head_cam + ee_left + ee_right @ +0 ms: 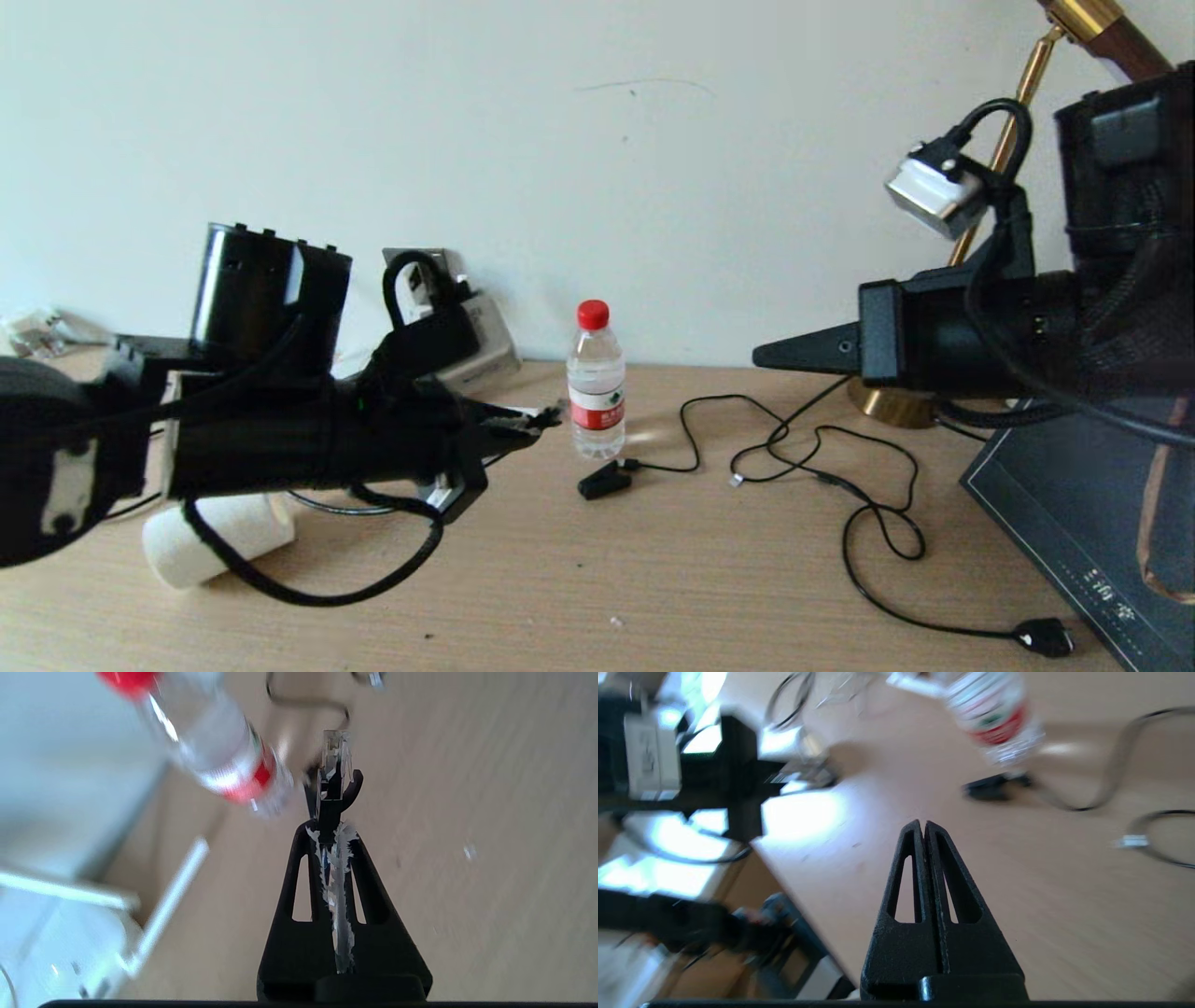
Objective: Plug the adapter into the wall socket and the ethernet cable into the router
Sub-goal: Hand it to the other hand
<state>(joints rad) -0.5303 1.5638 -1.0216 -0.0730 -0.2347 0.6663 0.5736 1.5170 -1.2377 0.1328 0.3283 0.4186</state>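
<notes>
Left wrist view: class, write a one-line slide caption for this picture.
Left gripper shut on the ethernet cable, its clear connector pointing out over the wooden table, beside a red-capped water bottle.

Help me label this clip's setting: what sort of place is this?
Probably a home or office desk against a plain wall: a wooden tabletop with a water bottle, loose black cables, a brass lamp base and a wall socket.

A water bottle [596,378] stood right in front of the left gripper [546,417]; bare table [653,579] lay nearer.
</notes>
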